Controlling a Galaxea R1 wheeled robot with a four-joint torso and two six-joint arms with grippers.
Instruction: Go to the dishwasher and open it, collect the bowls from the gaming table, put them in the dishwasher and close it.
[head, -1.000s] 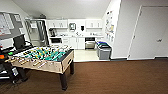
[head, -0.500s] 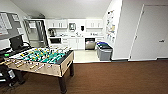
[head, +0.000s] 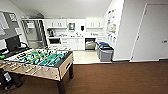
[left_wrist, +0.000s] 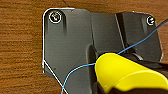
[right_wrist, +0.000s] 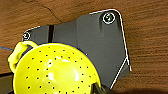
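At the far end of the room, in the kitchenette under the white counter, you see the dishwasher (head: 90, 44), with its steel front standing between white cabinet doors; from here you cannot tell if it is open. The foosball table (head: 37, 61) stands near on the left, and grey bins (head: 105, 53) stand beside the wall on the right.

In the right wrist view, a yellow-green bowl with many small holes (right_wrist: 53, 71) hangs over the brown wood floor (right_wrist: 150, 30). It has a loop handle on its rim. In the left wrist view you see another yellow-green bowl (left_wrist: 127, 73), with a thin blue wire (left_wrist: 75, 71) crossing before it. The fingers are hidden, so you cannot tell if either gripper is clenched or released.

I judge these bowls are light, stiff plastic, smooth and somewhat slippery. The rim looks the best place to take hold, since the round wall may slide.
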